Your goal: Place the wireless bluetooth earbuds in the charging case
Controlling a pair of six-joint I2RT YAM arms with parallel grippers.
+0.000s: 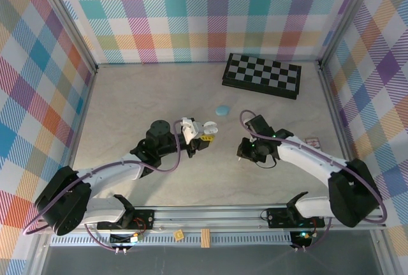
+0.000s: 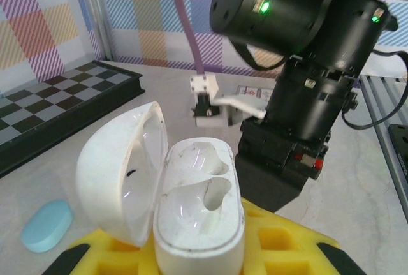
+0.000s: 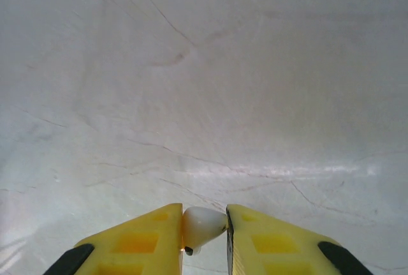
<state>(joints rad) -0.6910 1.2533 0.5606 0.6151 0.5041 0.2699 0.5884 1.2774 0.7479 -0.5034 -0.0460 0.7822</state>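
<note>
The right claw (image 3: pixel 204 233) is pinched shut on a white earbud (image 3: pixel 203 222). It holds the bud by a narrow sliver between the yellow fingertips, just over the bare table (image 3: pixel 204 64). I can't tell which way the stem points.

At about ten o'clock from it, close by, the left claw (image 2: pixel 199 252) is clamped on the white charging case (image 2: pixel 197 205). The lid (image 2: pixel 118 176) is swung open toward nine o'clock in the wrist's view, and both wells are empty. Farther out, a light blue case (image 1: pixel 222 110) lies shut at one o'clock from the left claw. A folded chessboard (image 1: pixel 261 75) sits well apart on the table's far side.

What worries me is that grip. The bud is tiny, rounded and slick-looking, so a nudge against a well's rim could twist it or squirt it out onto the table. If it arrives with the stem turned wrong it won't seat, and pressing harder might shift the case in the left claw's hold. The open lid sits where an incoming finger could clip it. The two wrists also look close enough to bump.
</note>
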